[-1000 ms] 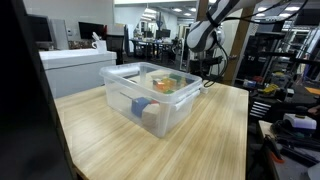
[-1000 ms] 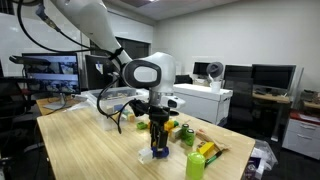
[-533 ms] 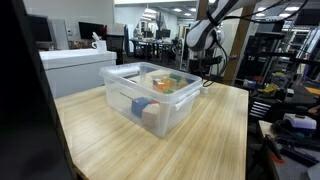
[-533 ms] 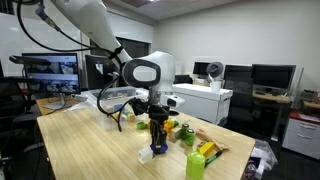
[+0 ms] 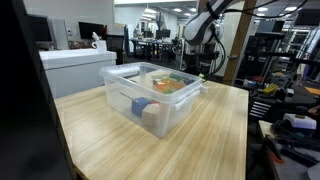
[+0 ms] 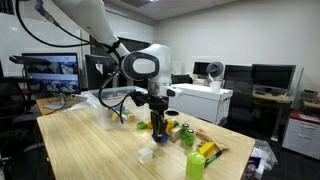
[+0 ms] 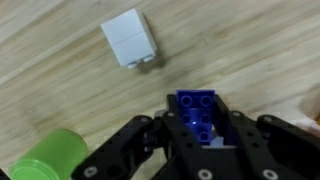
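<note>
Wrist view shows the gripper (image 7: 203, 142) clenched on a blue studded brick (image 7: 200, 110). One dark finger presses on each side, and the brick's studs face the camera. The brick is off the table (image 7: 60, 80), whose pale wood grain runs behind it. Past the brick and to the left, a small white block (image 7: 128, 40) lies flat on the wood, well clear of the fingers. A green cup (image 7: 48, 158) shows at the lower left edge, apart from both block and brick.

In an exterior view the gripper (image 6: 158, 126) hangs above the table (image 6: 90, 150), pointing straight down. The brick at its tip shows blue there, held between the fingers. The block (image 6: 146, 154) rests on the wood below the gripper and slightly to the left, not touching it. The cup (image 6: 194, 164) stands near the table's front edge to the right, just beside a yellow-green packet (image 6: 208, 150). More green items (image 6: 176, 128) sit right behind the gripper.

Farther back, a clear bin (image 6: 110, 104) stands on the table behind the arm (image 6: 100, 25). In the exterior view from the opposite end, the bin (image 5: 165, 115) is nearest the camera, with coloured things inside. The arm (image 5: 198, 35) rises beyond its far corner, with the hand visible above it.
</note>
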Controlling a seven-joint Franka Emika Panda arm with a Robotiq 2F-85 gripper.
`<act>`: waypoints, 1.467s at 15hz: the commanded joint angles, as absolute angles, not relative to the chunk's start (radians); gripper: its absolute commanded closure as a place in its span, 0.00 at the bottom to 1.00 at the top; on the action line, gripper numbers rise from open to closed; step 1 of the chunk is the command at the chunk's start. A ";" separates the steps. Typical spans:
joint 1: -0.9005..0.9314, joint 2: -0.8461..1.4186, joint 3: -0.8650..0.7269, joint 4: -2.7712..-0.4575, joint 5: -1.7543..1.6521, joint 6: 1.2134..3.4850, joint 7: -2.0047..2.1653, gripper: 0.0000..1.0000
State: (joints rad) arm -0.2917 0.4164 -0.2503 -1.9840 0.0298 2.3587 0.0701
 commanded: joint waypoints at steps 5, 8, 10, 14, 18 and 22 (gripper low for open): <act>-0.201 0.161 -0.190 -2.028 0.038 2.269 0.064 0.88; -0.145 0.062 -0.133 -2.065 0.055 2.247 0.047 0.88; -0.099 0.000 -0.088 -2.102 0.072 2.243 0.037 0.88; -0.023 -0.060 -0.023 -2.177 0.108 2.227 0.029 0.89; -0.015 -0.053 -0.026 -2.186 0.137 2.225 0.022 0.27; -0.079 -0.020 -0.100 -2.122 0.150 2.212 0.020 0.00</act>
State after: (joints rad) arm -0.0401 -0.0309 -0.0683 -2.1474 0.1091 2.2281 0.0628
